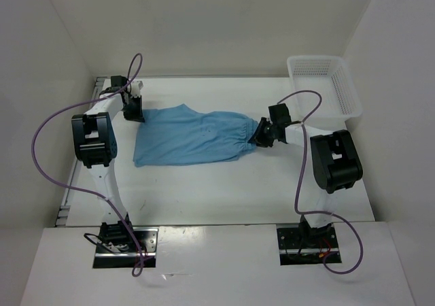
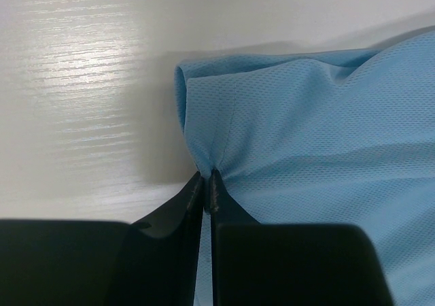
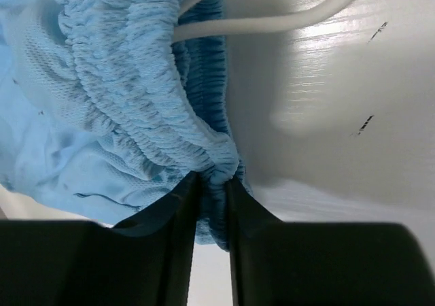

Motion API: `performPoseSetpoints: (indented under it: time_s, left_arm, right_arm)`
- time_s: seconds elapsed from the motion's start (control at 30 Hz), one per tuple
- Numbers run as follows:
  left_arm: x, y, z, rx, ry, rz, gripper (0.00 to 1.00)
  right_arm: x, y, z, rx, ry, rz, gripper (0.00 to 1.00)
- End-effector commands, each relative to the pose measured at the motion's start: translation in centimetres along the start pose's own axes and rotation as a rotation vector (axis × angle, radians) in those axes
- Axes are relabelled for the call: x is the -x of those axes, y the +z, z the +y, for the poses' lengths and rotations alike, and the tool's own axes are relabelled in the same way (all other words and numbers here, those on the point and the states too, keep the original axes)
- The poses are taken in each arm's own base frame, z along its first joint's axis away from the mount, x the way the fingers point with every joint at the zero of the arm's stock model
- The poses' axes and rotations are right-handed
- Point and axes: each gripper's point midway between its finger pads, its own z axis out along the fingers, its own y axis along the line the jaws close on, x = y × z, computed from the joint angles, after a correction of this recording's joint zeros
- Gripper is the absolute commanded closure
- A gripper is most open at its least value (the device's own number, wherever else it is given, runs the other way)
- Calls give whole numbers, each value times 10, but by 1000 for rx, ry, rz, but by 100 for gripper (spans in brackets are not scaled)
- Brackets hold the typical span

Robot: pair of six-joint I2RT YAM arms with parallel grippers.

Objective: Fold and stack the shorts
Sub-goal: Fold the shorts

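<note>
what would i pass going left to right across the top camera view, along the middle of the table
left gripper, pinching the shorts' corner → light blue shorts → right gripper, clamped on the waistband → white mesh basket

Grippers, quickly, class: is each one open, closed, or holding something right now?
Left gripper: closed, pinching a corner of the shorts.
Right gripper: closed on the shorts' gathered waistband.
</note>
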Motion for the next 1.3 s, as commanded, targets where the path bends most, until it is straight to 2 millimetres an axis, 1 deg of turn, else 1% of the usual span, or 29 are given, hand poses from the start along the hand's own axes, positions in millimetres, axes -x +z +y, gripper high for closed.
performPoseSetpoints:
  time_s: [0.0, 0.03, 0.07, 0.1, 0.13, 0.17, 0.2, 0.23, 0.27, 0.3, 0.37, 0.43, 0.47, 0.57, 0.6, 0.63, 0.67, 0.7, 0.77, 0.8, 0.83, 0.87, 0.93, 0.97, 1.07, 1.1, 1.13, 1.23, 1.27]
  left_arm:
    - [-39, -2, 3, 12, -28, 130, 88]
    - [-39, -2, 3, 12, -28, 130, 88]
    - [-39, -2, 3, 12, -28, 130, 88]
    - [-39, -2, 5, 23, -27, 130, 88]
    - [-39, -2, 5, 23, -27, 130, 89]
    - [-40, -2, 7, 32, -27, 131, 89]
    - [-40, -2, 7, 32, -27, 131, 91]
    - [-40, -2, 7, 32, -27, 131, 93]
    - [-37, -1, 7, 33, -25, 122, 93]
    - [-41, 1, 13, 45, -34, 131, 95]
    - [-41, 1, 13, 45, -34, 131, 96]
    - [-44, 4, 16, 53, -36, 140, 96]
    - [-48, 4, 15, 53, -38, 149, 96]
    - [-48, 4, 15, 53, -38, 149, 96]
    - [-48, 4, 15, 53, -38, 149, 96]
    - [-48, 4, 15, 53, -38, 149, 96]
    - [-48, 4, 15, 53, -38, 149, 96]
    - [-48, 4, 15, 53, -38, 149, 96]
    - [-48, 4, 15, 53, -38, 149, 95]
    - [-48, 4, 15, 53, -38, 149, 94]
    - [-48, 4, 15, 53, -38, 149, 94]
    - [-48, 4, 15, 53, -38, 149, 92]
    - [-48, 4, 15, 53, -38, 149, 90]
    - [-50, 4, 15, 52, -40, 158, 89]
    - [-50, 4, 15, 52, -40, 158, 83]
    - [-50, 4, 15, 52, -40, 158, 81]
    - [-50, 4, 15, 52, -40, 158, 79]
    - [-50, 4, 15, 52, -40, 158, 78]
    - [-50, 4, 17, 63, -39, 159, 78]
  right_arm:
    - [0, 3, -2, -7, 8, 8, 76]
    - [2, -2, -1, -18, -4, 7, 81]
    - [10, -8, 3, -19, -25, -19, 87]
    - [18, -13, 2, -43, -37, -53, 88]
    - [19, -19, -1, -63, -57, -61, 88]
    - [26, -29, 3, -62, -72, -93, 88]
    - [32, -34, 3, -75, -85, -124, 93]
    - [33, -39, 3, -82, -98, -132, 95]
    - [39, -48, 7, -80, -126, -152, 98]
    - [39, -51, 7, -80, -138, -153, 100]
    - [41, -61, 11, -72, -181, -168, 100]
    - [37, -63, 15, -42, -208, -146, 100]
    - [39, -67, 18, -35, -220, -157, 100]
    - [17, -61, 7, -35, -210, -89, 100]
    - [10, -56, 3, -39, -196, -64, 100]
    - [4, -53, 5, -16, -193, -33, 97]
    - [-7, -45, -2, -23, -160, 12, 94]
    - [-15, -39, -5, -21, -143, 38, 87]
    - [-23, -32, -8, -21, -106, 78, 80]
    - [-29, -25, -19, -45, -88, 105, 74]
    - [-28, -22, -22, -56, -74, 100, 63]
    - [-30, -19, -24, -62, -71, 109, 55]
    - [-35, -15, -28, -69, -56, 118, 44]
    - [-35, -11, -30, -70, -56, 119, 42]
    - [-39, -5, -33, -73, -39, 138, 40]
    - [-36, -5, -27, -54, -31, 131, 40]
    - [-39, -3, -28, -52, -27, 144, 40]
    - [-43, 0, -24, -34, -33, 161, 49]
    - [-44, -1, -23, -26, -41, 166, 58]
